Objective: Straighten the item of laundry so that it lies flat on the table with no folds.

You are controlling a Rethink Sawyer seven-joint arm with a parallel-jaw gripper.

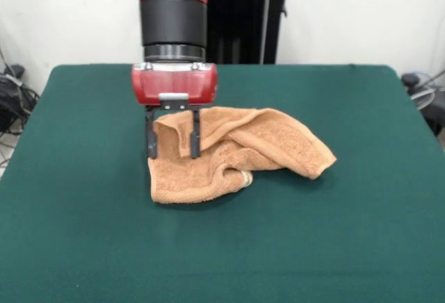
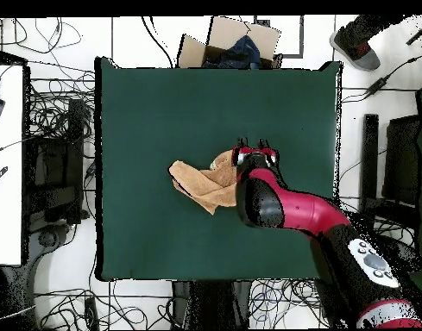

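In the overhead view the red and black arm (image 2: 287,207) covers one end of the towel (image 2: 201,185), and the tips of the claw's fingers can be seen there at its end. In the front view the arm's upper part is cut off at the top edge. The wrist points down at a slant over the middle of the green table (image 1: 83,233), and the gripper (image 1: 172,143) hangs at the towel's raised edge, its two dark fingers (image 1: 195,140) standing a little apart with a lifted fold of cloth between them; whether they actually press on it is hard to tell. The peach-orange towel lies crumpled near the table's centre, bunched and folded over itself, one corner trailing away from the gripper
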